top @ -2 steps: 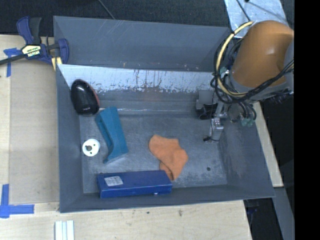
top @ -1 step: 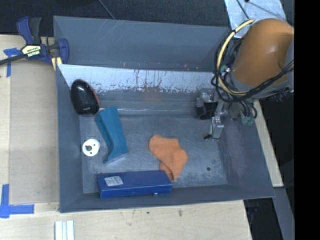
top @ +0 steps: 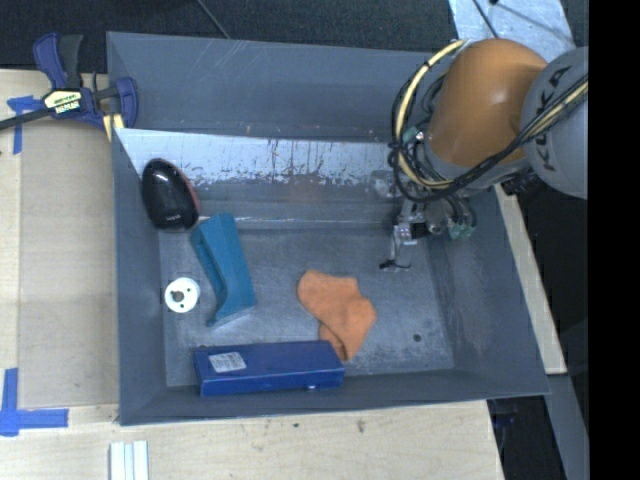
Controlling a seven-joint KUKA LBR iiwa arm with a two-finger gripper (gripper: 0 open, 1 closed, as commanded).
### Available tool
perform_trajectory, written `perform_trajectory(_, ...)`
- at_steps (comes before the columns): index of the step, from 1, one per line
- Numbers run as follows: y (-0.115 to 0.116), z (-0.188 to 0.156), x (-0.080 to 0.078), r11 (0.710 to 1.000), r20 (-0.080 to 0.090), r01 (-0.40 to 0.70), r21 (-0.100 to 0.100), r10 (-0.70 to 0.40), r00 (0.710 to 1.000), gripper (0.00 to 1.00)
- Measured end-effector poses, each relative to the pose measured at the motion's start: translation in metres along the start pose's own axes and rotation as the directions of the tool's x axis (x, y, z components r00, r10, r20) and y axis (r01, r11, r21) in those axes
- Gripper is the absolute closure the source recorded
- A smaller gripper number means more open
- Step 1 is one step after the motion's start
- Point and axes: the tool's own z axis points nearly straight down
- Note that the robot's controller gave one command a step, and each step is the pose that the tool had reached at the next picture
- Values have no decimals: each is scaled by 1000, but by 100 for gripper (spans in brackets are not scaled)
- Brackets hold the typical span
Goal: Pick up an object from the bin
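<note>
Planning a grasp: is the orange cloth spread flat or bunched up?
Bunched: the orange cloth shows folds and an uneven, lumpy outline.

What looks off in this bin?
Nothing spilled or broken. The orange cloth lies crumpled mid-bin, its lower end by the blue box. The bin's back wall shows scratch marks. The tool hangs over bare floor at back right.

Grey metal bin (top: 300,88). Black mouse (top: 168,196), upper left. Teal block (top: 225,268). White disc (top: 181,295). Orange cloth (top: 338,310), centre. Dark blue box (top: 268,368) with white label (top: 227,362), bottom. Orange wrist cover (top: 485,103), upper right.
</note>
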Motion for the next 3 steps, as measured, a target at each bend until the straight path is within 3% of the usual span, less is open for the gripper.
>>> perform_trajectory(1,20,40,12,999,-9,49,-3,-49,999,0)
perform_trajectory(2,42,74,13,999,-8,39,-3,-39,999,0)
perform_trajectory(3,45,97,62,1000,-9,1,-3,-1,1000,100)
